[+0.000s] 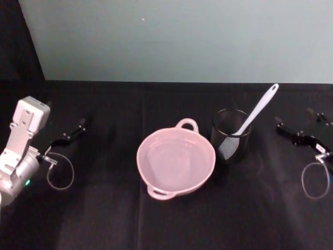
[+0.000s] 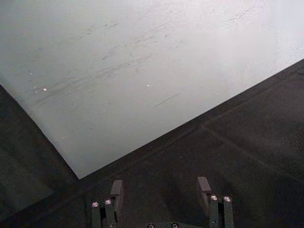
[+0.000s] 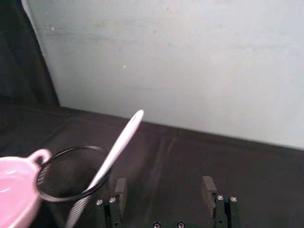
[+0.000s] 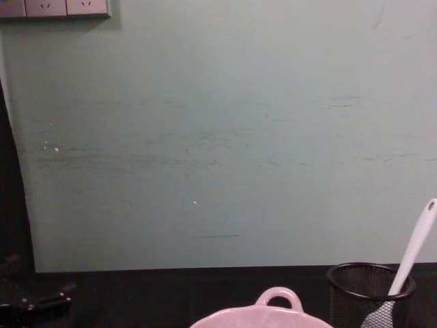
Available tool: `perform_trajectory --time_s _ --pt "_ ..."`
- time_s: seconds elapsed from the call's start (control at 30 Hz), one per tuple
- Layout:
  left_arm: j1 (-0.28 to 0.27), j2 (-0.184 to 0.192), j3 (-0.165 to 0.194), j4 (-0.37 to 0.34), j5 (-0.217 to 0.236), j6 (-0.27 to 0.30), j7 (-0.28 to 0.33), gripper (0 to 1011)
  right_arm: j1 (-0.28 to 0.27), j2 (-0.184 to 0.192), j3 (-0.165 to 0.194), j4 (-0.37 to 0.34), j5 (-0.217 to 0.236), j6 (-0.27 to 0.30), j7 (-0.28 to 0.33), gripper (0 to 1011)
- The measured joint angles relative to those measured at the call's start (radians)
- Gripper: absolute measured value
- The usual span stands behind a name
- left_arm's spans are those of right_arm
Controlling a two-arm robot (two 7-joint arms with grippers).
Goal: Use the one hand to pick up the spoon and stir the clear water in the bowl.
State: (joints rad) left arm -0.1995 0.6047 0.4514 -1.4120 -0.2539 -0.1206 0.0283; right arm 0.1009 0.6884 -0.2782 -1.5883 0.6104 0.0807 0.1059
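Head view: the right gripper (image 1: 297, 131) is raised over the black table (image 1: 104, 219), empty, with the mesh cup (image 1: 231, 136) to its left. The spoon (image 1: 255, 115) stands in that cup, handle leaning toward the gripper. The pink bowl (image 1: 176, 159) lies beyond the cup. The left gripper (image 1: 70, 134) is parked well to the bowl's left.

Left wrist view: fingers (image 2: 116, 192) spread apart, holding nothing.

Right wrist view: fingers (image 3: 207, 186) wide open, nothing between them; spoon just ahead.

Chest view: spoon handle rises above the cup rim.

Best to grasp high on the handle and lift straight. No writing is readable, possibly too small.
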Motion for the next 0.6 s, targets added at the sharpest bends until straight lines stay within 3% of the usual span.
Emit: perform_trajectory --time_s 0.23,0.6 --pt "0.0 0.0 0.0 0.0 0.0 0.0 0.0 1011 0.089 -0.069 -0.035 0.163 -0.095 -0.153 0.048 1004" --pt "0.0 0.0 0.0 0.0 0.0 0.0 0.0 1011 0.143 -0.127 -0.062 0.291 -0.128 -0.155 0.1 1004"
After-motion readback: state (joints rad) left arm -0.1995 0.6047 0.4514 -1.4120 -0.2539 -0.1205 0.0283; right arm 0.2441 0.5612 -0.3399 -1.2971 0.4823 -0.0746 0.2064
